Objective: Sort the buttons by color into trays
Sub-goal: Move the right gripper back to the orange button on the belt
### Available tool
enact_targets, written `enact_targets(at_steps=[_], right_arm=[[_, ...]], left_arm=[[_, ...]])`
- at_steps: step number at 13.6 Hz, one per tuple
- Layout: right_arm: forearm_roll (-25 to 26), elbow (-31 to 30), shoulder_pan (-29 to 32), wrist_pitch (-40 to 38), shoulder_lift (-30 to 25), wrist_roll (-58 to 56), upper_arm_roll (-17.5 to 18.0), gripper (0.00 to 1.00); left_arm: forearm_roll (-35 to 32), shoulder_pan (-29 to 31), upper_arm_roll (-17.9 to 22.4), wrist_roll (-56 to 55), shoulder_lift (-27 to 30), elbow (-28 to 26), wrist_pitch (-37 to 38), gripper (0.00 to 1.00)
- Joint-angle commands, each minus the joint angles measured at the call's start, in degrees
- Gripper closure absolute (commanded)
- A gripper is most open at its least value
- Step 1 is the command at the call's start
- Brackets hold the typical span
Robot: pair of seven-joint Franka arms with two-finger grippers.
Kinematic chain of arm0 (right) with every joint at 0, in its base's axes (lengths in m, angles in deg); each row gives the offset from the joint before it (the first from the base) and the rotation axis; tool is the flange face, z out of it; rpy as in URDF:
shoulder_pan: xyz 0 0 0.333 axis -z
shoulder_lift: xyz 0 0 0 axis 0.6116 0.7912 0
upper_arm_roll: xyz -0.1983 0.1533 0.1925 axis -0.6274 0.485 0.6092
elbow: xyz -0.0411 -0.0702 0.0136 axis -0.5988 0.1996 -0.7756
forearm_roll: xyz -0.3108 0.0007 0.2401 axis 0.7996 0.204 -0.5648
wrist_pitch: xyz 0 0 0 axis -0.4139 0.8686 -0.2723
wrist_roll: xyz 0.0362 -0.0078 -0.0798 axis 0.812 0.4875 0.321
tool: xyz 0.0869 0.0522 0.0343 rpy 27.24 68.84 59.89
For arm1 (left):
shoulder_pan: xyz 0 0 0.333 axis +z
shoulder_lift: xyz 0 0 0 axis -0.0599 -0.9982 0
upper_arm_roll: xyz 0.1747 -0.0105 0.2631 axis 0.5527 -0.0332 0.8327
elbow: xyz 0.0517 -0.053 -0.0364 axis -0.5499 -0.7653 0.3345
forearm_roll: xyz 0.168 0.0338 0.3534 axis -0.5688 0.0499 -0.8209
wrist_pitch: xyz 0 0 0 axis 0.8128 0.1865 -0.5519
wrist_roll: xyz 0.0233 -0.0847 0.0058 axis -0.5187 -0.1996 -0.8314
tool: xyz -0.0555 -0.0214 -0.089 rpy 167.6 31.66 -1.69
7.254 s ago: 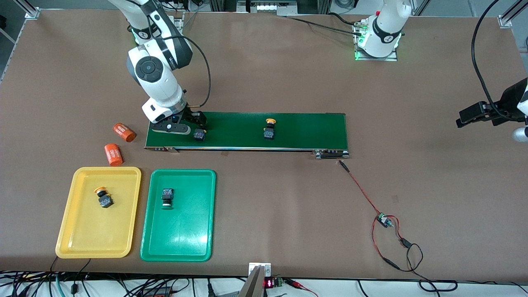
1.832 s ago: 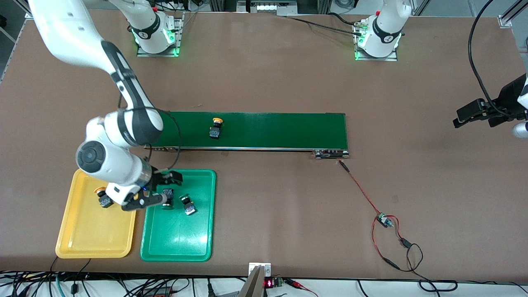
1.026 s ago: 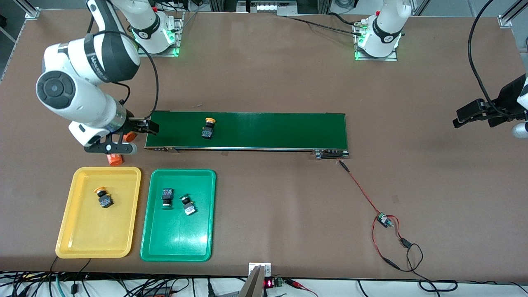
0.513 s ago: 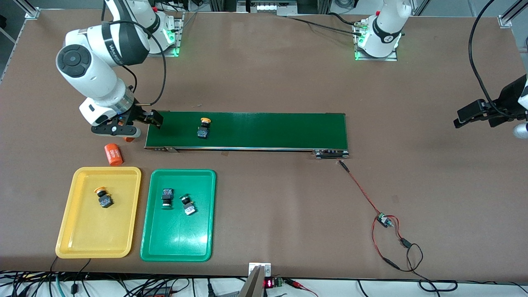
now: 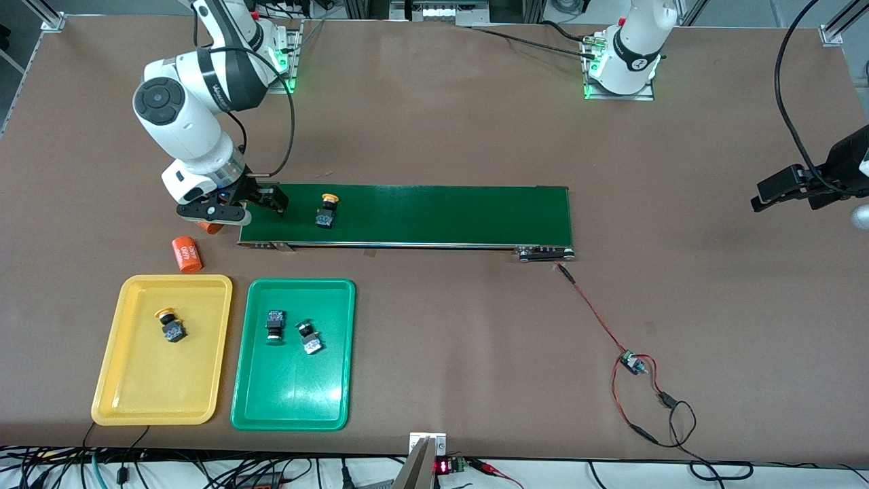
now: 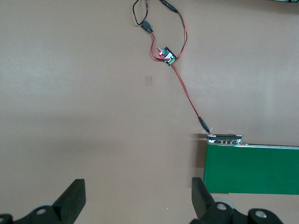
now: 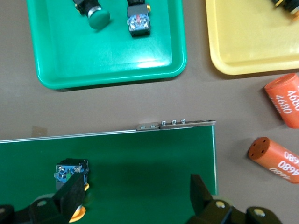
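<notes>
Front view, nearest first: the yellow tray [image 5: 129, 401] holds one yellow button [image 5: 170, 327], and beside it the green tray [image 5: 292, 407] holds two green buttons [image 5: 273, 326], lying apart from each other. Farther from the camera an orange cylinder [image 5: 186, 254] lies on the table [image 5: 441, 339], and a second cylinder [image 5: 210, 227] shows partly under the right tool. Farther still runs the dark green belt [image 5: 441, 214], with the last yellow button [image 5: 326, 212] lying on it near the right arm's end.

The right tool [image 5: 234, 207] hangs over that end of the belt, released and grasping nothing, just beside the button but not yet around it. In the right wrist view the button [image 7: 72, 175] sits close to one finger [image 7: 70, 196] rather than centred between the two.

To do this pick well, the tool should probably shift along the belt until the black body is centred, then descend and close on the body, not on the round cap, which would likely slip. The button should then go into the yellow tray, set clear of the one already there.

The left tool [image 5: 791, 187] waits, released and empty, high over the left arm's end of the table. A red wire [image 5: 597, 319] with a small board [image 5: 633, 363] trails from the belt across the brown tabletop.
</notes>
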Motion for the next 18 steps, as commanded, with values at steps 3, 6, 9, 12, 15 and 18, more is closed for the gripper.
enact_targets(at_steps=[3, 6, 9, 12, 15, 18], right_arm=[[-0.6, -0.4, -0.9, 1.2, 3.1, 0.6, 1.1, 0.00], [-0.5, -0.4, -1.4, 0.8, 4.2, 0.7, 1.8, 0.00], [-0.3, -0.2, -1.8, 0.8, 5.4, 0.2, 1.8, 0.00], [-0.1, -0.1, -2.2, 1.0, 7.1, 0.1, 1.8, 0.00], [0.0, -0.1, -2.8, 1.0, 7.7, 0.0, 1.8, 0.00], [0.2, -0.1, -2.8, 1.4, 8.4, -0.1, 1.8, 0.00]], left_arm=[[-0.1, 0.7, 0.0, 1.4, 0.0, -0.3, -0.7, 0.00], [-0.2, 0.8, 0.0, 1.4, -0.1, -0.3, -0.7, 0.00], [-0.1, 1.0, 0.1, 1.4, -0.2, -0.3, -0.7, 0.00], [0.0, 1.3, 0.0, 1.4, -0.6, -0.3, -0.7, 0.00], [0.1, 1.7, 0.0, 1.4, -0.6, -0.3, -0.7, 0.00], [0.3, 1.9, 0.0, 1.4, -0.8, -0.3, -0.7, 0.00]])
